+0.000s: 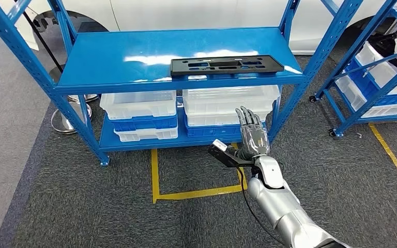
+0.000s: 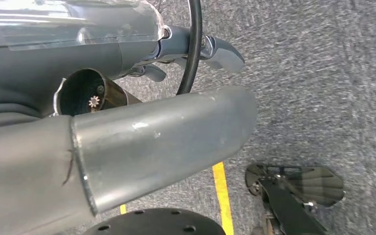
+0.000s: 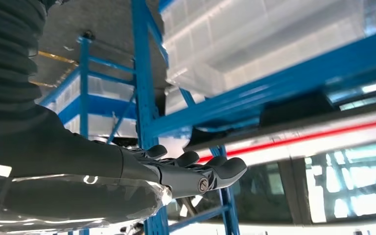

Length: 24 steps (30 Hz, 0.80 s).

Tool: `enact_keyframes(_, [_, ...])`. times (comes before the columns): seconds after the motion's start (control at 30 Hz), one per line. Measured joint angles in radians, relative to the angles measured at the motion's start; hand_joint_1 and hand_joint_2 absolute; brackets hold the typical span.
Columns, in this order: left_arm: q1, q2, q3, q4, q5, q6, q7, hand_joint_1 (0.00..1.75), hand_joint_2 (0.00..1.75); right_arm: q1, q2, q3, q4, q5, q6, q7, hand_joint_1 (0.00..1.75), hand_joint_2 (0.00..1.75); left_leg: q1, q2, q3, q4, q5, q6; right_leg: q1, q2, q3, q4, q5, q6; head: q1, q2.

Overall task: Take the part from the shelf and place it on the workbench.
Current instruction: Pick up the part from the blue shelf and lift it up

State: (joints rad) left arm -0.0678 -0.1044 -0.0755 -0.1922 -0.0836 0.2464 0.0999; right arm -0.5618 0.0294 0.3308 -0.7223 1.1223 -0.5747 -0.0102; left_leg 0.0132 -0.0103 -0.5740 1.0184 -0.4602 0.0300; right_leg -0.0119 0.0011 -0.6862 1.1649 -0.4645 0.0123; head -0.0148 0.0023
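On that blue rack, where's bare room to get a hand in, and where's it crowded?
The top shelf is bare left of and behind the black part. The lower shelf is crowded with white bins. The right robot hand is raised open in front.

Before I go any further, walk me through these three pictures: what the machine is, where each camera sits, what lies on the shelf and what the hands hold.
This is a two-legged humanoid robot with silver arms and many-fingered hands. The head view looks forward and down from its body. There the right hand is raised before a blue shelf, fingers spread, holding nothing. On the top board lies the black flat part with slots, untouched. Below it stand white and blue bins. Yellow floor tape marks the carpet. The right wrist camera sits behind that hand and looks up past its fingers at the shelf. The left wrist camera hangs toward the carpet; its left hand holds nothing I can see.
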Motion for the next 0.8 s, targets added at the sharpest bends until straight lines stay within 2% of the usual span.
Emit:
enact_keyframes(0.03, [-0.002, -0.001, 0.000, 0.000, -0.002, 0.001, 0.002, 0.00, 0.00, 0.000, 0.000, 0.001, -0.007, 0.019, -0.017, -0.007, 0.00, 1.75, -0.002, 0.000, 0.005, 0.001, -0.005, -0.004, 0.003, 0.000, 0.027, -0.060, 0.027, -0.005, 0.000, 0.000])
enact_keyframes(0.07, [-0.004, -0.002, 0.000, 0.000, -0.003, 0.001, 0.004, 0.00, 0.00, 0.000, 0.000, 0.003, -0.015, 0.040, -0.032, -0.012, 0.00, 1.75, -0.003, 0.000, 0.007, 0.001, -0.009, -0.008, 0.007, 0.000, 0.046, -0.101, 0.039, -0.010, 0.000, 0.000])
enact_keyframes(0.13, [-0.008, -0.003, 0.000, 0.000, -0.007, 0.002, 0.007, 0.00, 0.00, 0.003, 0.001, 0.013, -0.033, 0.087, -0.050, -0.012, 0.00, 1.75, -0.004, 0.000, 0.008, 0.000, -0.013, -0.018, 0.013, 0.002, 0.058, -0.125, 0.031, -0.017, 0.000, 0.000])
enact_keyframes(0.23, [-0.011, -0.004, 0.000, 0.000, -0.012, 0.001, 0.007, 0.00, 0.00, 0.008, 0.005, 0.042, -0.061, 0.157, -0.050, -0.002, 0.00, 1.75, -0.003, 0.003, 0.006, 0.020, -0.034, -0.034, 0.005, 0.005, 0.072, -0.140, 0.028, -0.032, 0.000, 0.000])
enact_keyframes(0.27, [-0.012, -0.004, 0.000, 0.000, -0.012, 0.001, 0.006, 0.00, 0.00, 0.007, 0.008, 0.052, -0.068, 0.173, -0.048, 0.000, 0.00, 1.75, -0.003, 0.004, -0.010, 0.056, -0.054, -0.038, 0.002, 0.005, 0.078, -0.144, 0.027, -0.038, 0.000, 0.000])
enact_keyframes(0.33, [-0.013, -0.004, 0.001, 0.000, -0.012, -0.001, 0.005, 0.00, 0.00, 0.008, 0.013, 0.070, -0.073, 0.189, -0.042, 0.001, 0.00, 1.75, -0.002, 0.005, -0.075, 0.181, -0.107, -0.043, 0.003, 0.003, 0.085, -0.145, 0.021, -0.047, 0.000, 0.000])
enact_keyframes(0.37, [-0.013, -0.004, 0.001, 0.000, -0.012, -0.002, 0.005, 0.00, 0.00, 0.010, 0.015, 0.077, -0.074, 0.194, -0.039, 0.001, 0.00, 1.75, -0.001, 0.005, -0.110, 0.240, -0.124, -0.045, 0.004, 0.002, 0.088, -0.144, 0.017, -0.049, 0.000, 0.000])
enact_keyframes(0.4, [-0.011, -0.004, 0.001, 0.000, -0.011, -0.003, 0.004, 0.00, 0.00, 0.013, 0.017, 0.083, -0.074, 0.198, -0.037, 0.001, 0.00, 1.75, -0.001, 0.005, -0.134, 0.274, -0.125, -0.046, 0.005, 0.001, 0.092, -0.143, 0.013, -0.050, 0.000, 0.000])
enact_keyframes(0.43, [-0.010, -0.004, 0.002, 0.000, -0.011, -0.004, 0.004, 0.00, 0.00, 0.015, 0.018, 0.089, -0.074, 0.202, -0.036, 0.001, 0.00, 1.75, -0.001, 0.005, -0.138, 0.268, -0.104, -0.046, 0.006, 0.001, 0.097, -0.142, 0.009, -0.050, 0.000, 0.000])
enact_keyframes(0.47, [-0.009, -0.004, 0.002, 0.000, -0.010, -0.005, 0.004, 0.00, 0.00, 0.016, 0.020, 0.093, -0.074, 0.205, -0.036, 0.001, 0.00, 1.75, -0.001, 0.005, -0.123, 0.223, -0.065, -0.045, 0.006, 0.002, 0.103, -0.140, 0.003, -0.048, 0.000, 0.000])
enact_keyframes(0.5, [-0.009, -0.004, 0.003, 0.000, -0.010, -0.005, 0.004, 0.00, 0.00, 0.016, 0.021, 0.098, -0.074, 0.207, -0.036, 0.001, 0.00, 1.75, -0.001, 0.005, -0.097, 0.155, -0.022, -0.042, 0.006, 0.002, 0.110, -0.139, -0.003, -0.046, 0.000, 0.000])
enact_keyframes(0.53, [-0.009, -0.004, 0.005, 0.000, -0.010, -0.005, 0.004, 0.00, 0.00, 0.016, 0.023, 0.101, -0.073, 0.210, -0.036, 0.001, 0.00, 1.75, -0.003, 0.005, -0.068, 0.089, 0.010, -0.039, 0.008, 0.002, 0.115, -0.136, -0.009, -0.042, 0.000, 0.000])
enact_keyframes(0.57, [-0.009, -0.004, 0.006, 0.000, -0.009, -0.006, 0.004, 0.00, 0.00, 0.015, 0.024, 0.104, -0.073, 0.211, -0.036, 0.001, 0.00, 1.75, -0.005, 0.005, -0.046, 0.041, 0.027, -0.034, 0.010, 0.003, 0.118, -0.134, -0.014, -0.038, 0.000, 0.000])
enact_keyframes(0.6, [-0.010, -0.004, 0.008, 0.000, -0.008, -0.006, 0.004, 0.00, 0.00, 0.014, 0.026, 0.106, -0.072, 0.212, -0.036, 0.001, 0.00, 1.75, -0.006, 0.005, -0.035, 0.017, 0.029, -0.031, 0.012, 0.003, 0.118, -0.134, -0.017, -0.034, 0.000, 0.000])
enact_keyframes(0.7, [-0.010, -0.004, 0.012, 0.000, -0.003, -0.006, 0.004, 0.00, 0.00, 0.012, 0.029, 0.113, -0.071, 0.215, -0.033, -0.001, 0.00, 1.75, -0.005, 0.003, -0.027, 0.001, 0.024, -0.018, 0.012, 0.002, 0.120, -0.134, -0.022, -0.020, 0.000, 0.000])
enact_keyframes(0.73, [-0.009, -0.004, 0.013, 0.000, -0.001, -0.006, 0.003, 0.00, 0.00, 0.009, 0.029, 0.116, -0.070, 0.216, -0.032, -0.001, 0.00, 1.75, -0.003, 0.003, -0.023, -0.004, 0.024, -0.012, 0.011, 0.002, 0.114, -0.121, -0.032, -0.015, 0.001, 0.000])
enact_keyframes(0.8, [-0.008, -0.004, 0.021, 0.000, 0.015, -0.002, -0.005, 0.00, 0.00, 0.003, 0.030, 0.120, -0.067, 0.212, -0.029, -0.002, 0.00, 1.75, 0.001, 0.004, -0.015, -0.012, 0.024, -0.002, 0.007, 0.002, 0.071, -0.035, -0.075, -0.007, 0.001, 0.000])
